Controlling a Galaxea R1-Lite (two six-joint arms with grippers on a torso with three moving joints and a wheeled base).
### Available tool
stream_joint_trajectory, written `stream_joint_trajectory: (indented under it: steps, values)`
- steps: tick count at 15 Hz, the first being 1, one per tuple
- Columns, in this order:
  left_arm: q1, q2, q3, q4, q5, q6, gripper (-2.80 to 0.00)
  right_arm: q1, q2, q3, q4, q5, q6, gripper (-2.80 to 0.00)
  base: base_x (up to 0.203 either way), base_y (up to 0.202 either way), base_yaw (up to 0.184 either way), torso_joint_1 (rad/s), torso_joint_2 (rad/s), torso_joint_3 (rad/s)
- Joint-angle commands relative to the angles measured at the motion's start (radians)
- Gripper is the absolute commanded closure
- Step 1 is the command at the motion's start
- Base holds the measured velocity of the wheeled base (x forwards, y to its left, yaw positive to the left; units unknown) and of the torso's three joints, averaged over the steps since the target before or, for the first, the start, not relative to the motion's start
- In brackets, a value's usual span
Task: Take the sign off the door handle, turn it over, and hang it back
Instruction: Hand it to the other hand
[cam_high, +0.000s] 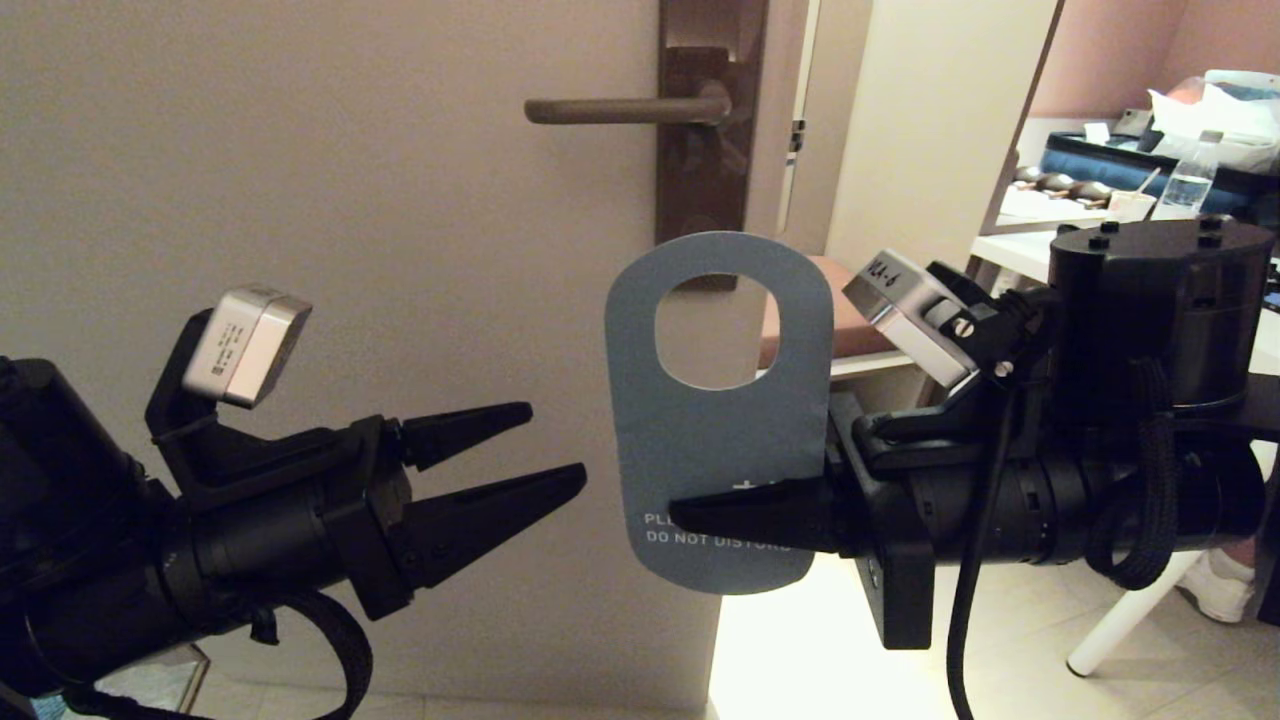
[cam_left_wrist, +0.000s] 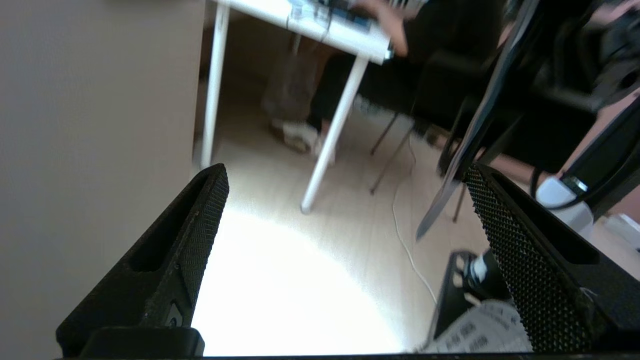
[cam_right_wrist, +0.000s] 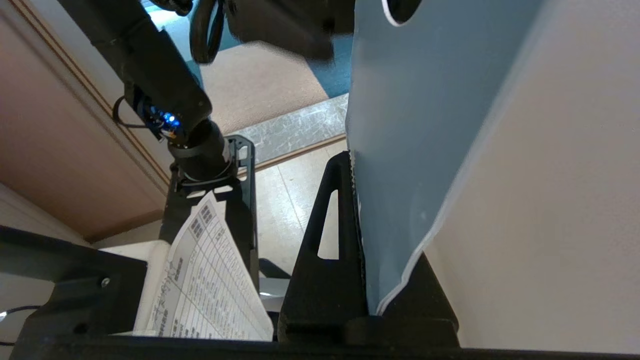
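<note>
**Sign off the handle, held upright by the right gripper**

The sign (cam_high: 722, 440) is clear of the door handle (cam_high: 625, 109) and sits below it, upright in front of the door (cam_high: 300, 200), with its oval hole at the top. The grey-blue face is toward the head camera. White lettering near its lower end reads "DO NOT DISTURB"; the line above begins "PLE" and the rest is hidden behind a finger.

The right gripper (cam_high: 700, 520) is clamped on the sign's lower part, one finger across the printed face. In the right wrist view the card (cam_right_wrist: 415, 125) stands pinched between the fingers.

The left gripper (cam_high: 555, 445) hangs just left of the sign with its fingers spread, holding nothing.
</note>
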Motion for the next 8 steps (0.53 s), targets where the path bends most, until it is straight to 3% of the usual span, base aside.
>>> stream_joint_trajectory:
  steps: [1,8]
  values:
    - [-0.004,-0.001,0.003,-0.026,-0.003,-0.002,-2.8,0.001,-0.002,0.009,-0.003,0.006,-0.001,0.0,0.0,0.0,0.0,0.0,0.0,0.0]
    - [-0.103,-0.027,0.0,-0.028,-0.003,-0.015,-2.8,0.007,0.011,0.034,-0.004,0.079,0.0,0.0,0.0,0.0,0.0,0.0,0.0,0.0]
